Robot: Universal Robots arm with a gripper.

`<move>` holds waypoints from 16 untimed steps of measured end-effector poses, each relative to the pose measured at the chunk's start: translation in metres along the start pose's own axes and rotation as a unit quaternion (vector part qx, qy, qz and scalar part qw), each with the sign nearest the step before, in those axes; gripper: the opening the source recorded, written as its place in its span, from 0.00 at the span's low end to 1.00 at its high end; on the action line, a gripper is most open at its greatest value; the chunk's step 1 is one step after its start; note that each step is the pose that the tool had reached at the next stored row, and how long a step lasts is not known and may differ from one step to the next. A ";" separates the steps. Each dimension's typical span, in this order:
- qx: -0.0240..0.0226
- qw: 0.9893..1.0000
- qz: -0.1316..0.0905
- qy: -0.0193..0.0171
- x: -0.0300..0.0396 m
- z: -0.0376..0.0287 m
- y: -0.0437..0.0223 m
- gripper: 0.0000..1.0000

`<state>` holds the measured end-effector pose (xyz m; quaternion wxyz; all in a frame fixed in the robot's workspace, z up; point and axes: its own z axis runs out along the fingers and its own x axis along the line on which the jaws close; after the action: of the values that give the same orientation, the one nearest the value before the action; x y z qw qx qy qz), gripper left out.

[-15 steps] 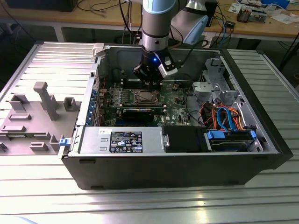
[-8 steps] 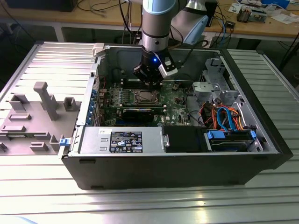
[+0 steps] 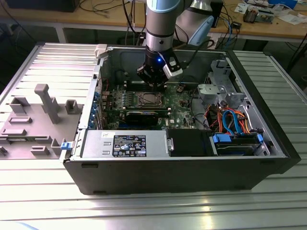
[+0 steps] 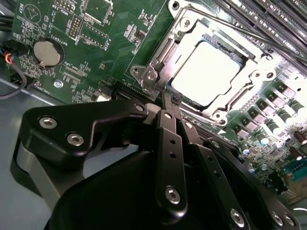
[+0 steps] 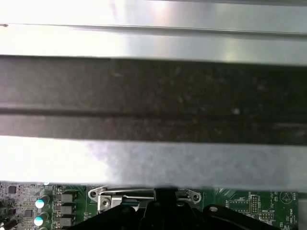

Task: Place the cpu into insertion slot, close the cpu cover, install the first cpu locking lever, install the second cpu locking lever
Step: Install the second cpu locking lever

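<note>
Fingers (image 4: 169, 101) read as closed together with nothing between them, their tips at the edge of the cpu cover (image 4: 192, 36) in the second wrist view. I see the cpu (image 4: 205, 73) seated in the insertion slot (image 3: 150, 100) with the cover's frame lying flat around it, a coin battery (image 4: 48, 51) well apart on the green motherboard (image 4: 110, 48). I note the open computer case (image 3: 192, 165) lies on the ribbed metal counter (image 3: 57, 201), with the arm (image 3: 163, 24) reaching down into it.
</note>
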<state>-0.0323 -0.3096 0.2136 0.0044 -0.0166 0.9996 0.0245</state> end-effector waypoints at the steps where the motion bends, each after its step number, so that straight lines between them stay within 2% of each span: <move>1: 0.000 1.000 0.000 0.000 0.0000 -0.0007 0.0000 0.11; 6: 0.000 1.000 0.000 0.000 -0.0001 -0.0064 0.0003 0.11; 16: 0.000 1.000 0.000 0.000 0.0000 -0.0066 -0.0026 0.11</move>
<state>-0.0323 -0.3125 0.2201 0.0044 -0.0166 0.9996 0.0245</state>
